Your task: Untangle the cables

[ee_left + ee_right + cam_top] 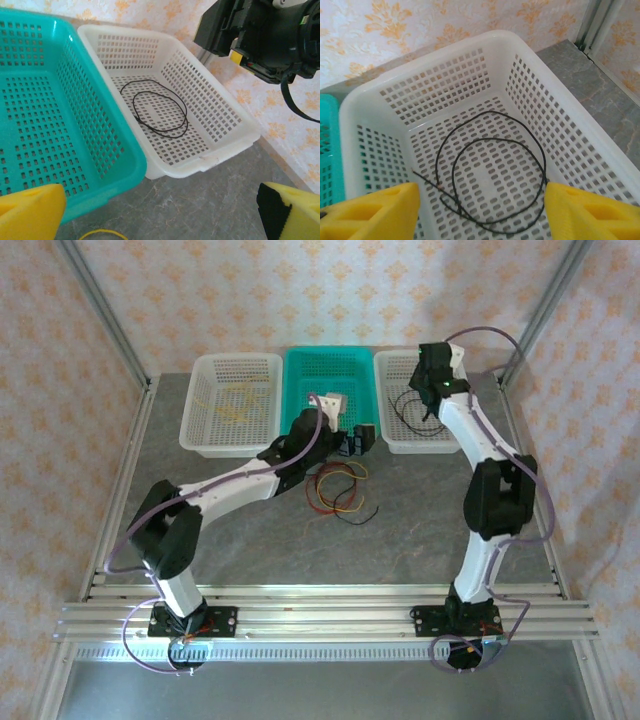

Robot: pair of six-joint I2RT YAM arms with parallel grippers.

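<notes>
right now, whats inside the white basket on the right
One black cable, coiled in loose loops on the floor of the right white basket. Nothing else shows inside. The near corners of its floor are in plain sight in the left wrist view.

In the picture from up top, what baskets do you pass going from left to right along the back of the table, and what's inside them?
left white basket holding a yellow cable → teal basket → right white basket holding a black cable
</notes>
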